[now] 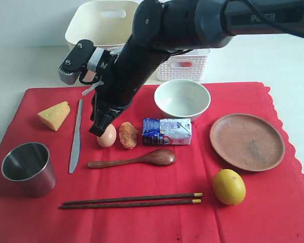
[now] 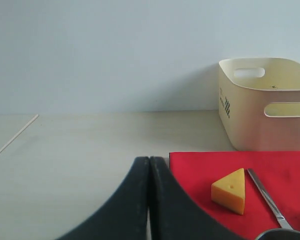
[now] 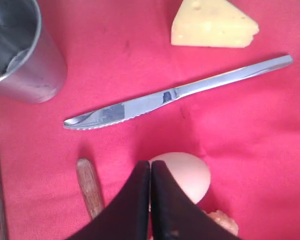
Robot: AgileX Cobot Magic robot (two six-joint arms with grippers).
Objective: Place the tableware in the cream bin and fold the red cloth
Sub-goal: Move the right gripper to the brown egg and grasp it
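Observation:
The red cloth (image 1: pixel 157 202) lies spread on the table. On it rest the pale green bowl (image 1: pixel 182 99), brown plate (image 1: pixel 247 141), steel cup (image 1: pixel 28 168), silver knife (image 1: pixel 76 135), wooden spoon (image 1: pixel 137 159) and dark chopsticks (image 1: pixel 131 201). The cream bin (image 1: pixel 105 23) stands behind the cloth. My right gripper (image 1: pixel 97 130) reaches across the middle and hangs shut just above the egg (image 1: pixel 107 136), holding nothing. In the right wrist view its tips (image 3: pixel 150 165) sit over the egg (image 3: pixel 187 175), with the knife (image 3: pixel 175 93) beyond. My left gripper (image 2: pixel 149 161) is shut and empty, off the cloth's edge.
Cheese (image 1: pixel 54 115), a fried nugget-like piece (image 1: pixel 128 135), a milk carton (image 1: pixel 166 131) and a lemon (image 1: pixel 228 187) also lie on the cloth. A white lattice basket (image 1: pixel 185 67) stands beside the cream bin. The right arm spans the back of the scene.

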